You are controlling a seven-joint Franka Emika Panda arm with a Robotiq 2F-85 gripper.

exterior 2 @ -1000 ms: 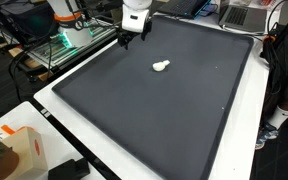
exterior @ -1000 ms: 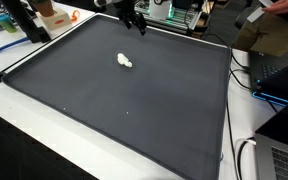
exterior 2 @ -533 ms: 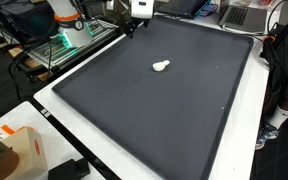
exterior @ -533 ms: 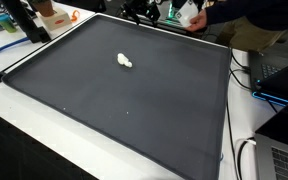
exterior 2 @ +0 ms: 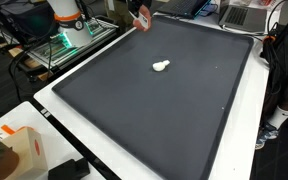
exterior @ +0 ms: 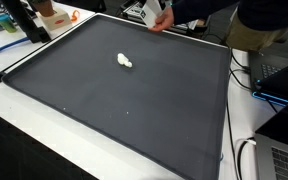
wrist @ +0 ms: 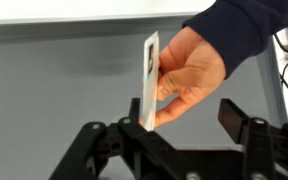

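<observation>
**Gripper jaws apart, a person's hand at the gap**

In the wrist view the gripper (wrist: 182, 108) enters from the bottom edge, its black fingers (wrist: 234, 115) standing well apart. A person's hand (wrist: 189, 70), on an arm in a dark blue sleeve (wrist: 249, 20), reaches in from the upper right. Its own fingertips hold a small white card in the gap between the jaws.

Both exterior views look down obliquely across the dark mat (exterior: 134, 100) on the desk (exterior 2: 246, 130) from different corners. The wrist view peers closely past the fingers (wrist: 236, 115) onto that mat.
</observation>
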